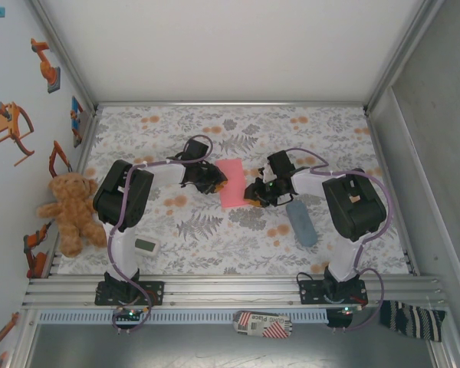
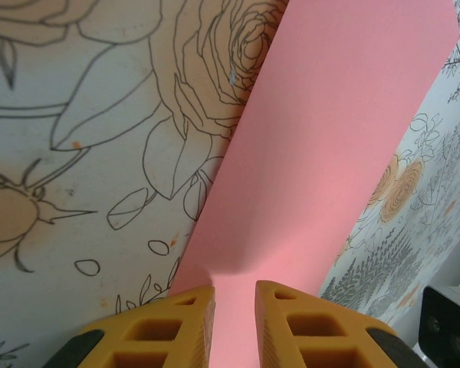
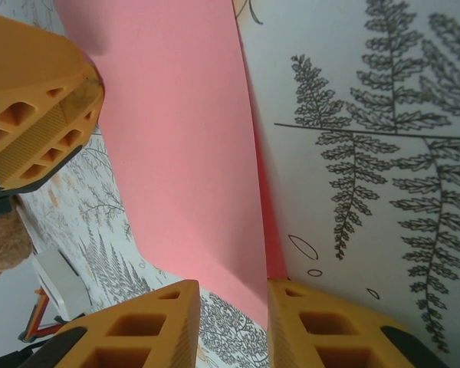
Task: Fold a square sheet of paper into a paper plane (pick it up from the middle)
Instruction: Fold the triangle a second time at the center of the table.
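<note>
Looking down from overhead, the square sheet of paper (image 1: 231, 184) sits mid-table on the floral table (image 1: 215, 245), between the left gripper (image 1: 208, 181) and the right gripper (image 1: 254, 196). A grey-blue pouch (image 1: 300, 222) lies near the right one. At the left wrist, pink fills the narrow gap between the fingers (image 2: 176, 330); I cannot tell whether they pinch it. At the right wrist, the fingers (image 3: 138, 330) stand apart, unclenched, with the sheet's edge between them.
</note>
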Robot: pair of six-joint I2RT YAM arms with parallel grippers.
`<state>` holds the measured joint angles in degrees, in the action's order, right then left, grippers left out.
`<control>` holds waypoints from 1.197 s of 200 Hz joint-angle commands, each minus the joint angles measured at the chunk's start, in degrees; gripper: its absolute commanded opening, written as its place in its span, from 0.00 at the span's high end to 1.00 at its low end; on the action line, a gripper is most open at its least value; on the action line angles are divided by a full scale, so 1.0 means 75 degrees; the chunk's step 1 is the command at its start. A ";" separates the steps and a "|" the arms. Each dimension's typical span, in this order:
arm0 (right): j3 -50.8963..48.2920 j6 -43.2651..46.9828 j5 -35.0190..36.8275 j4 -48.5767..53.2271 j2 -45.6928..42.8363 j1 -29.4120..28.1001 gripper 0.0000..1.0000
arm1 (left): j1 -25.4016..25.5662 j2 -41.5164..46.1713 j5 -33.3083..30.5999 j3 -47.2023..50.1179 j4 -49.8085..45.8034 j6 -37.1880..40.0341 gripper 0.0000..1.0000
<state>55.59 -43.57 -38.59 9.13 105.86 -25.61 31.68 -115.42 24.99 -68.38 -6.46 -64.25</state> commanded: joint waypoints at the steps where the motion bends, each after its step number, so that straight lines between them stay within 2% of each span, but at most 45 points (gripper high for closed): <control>1: 0.0062 -0.0237 -0.0092 -0.0254 0.0064 -0.0066 0.74 | 0.0026 -0.0579 -0.0332 0.0279 -0.0998 -0.0059 0.76; 59: 0.0075 -0.0554 -0.0116 -0.0568 0.0239 -0.0068 0.78 | 0.0012 -0.0537 -0.0316 0.0304 -0.0990 -0.0047 0.76; 173: 0.0017 -0.0667 0.0047 -0.0489 0.0243 -0.0049 0.98 | -0.0001 -0.0356 -0.0239 0.0234 -0.0915 0.0055 0.76; 203: -0.0083 -0.0663 0.0135 -0.0502 0.0143 -0.0030 1.00 | 0.0001 -0.0006 0.0021 0.0194 -0.0398 0.0462 0.74; 239: -0.0148 -0.0672 0.0130 -0.0502 0.0077 0.0014 1.00 | -0.0022 0.0422 -0.0067 -0.0248 -0.0633 0.1299 0.72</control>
<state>55.44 -48.25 -38.15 5.41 107.09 -25.61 31.51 -114.63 25.50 -68.53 -7.25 -60.20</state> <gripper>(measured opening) 0.049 0.273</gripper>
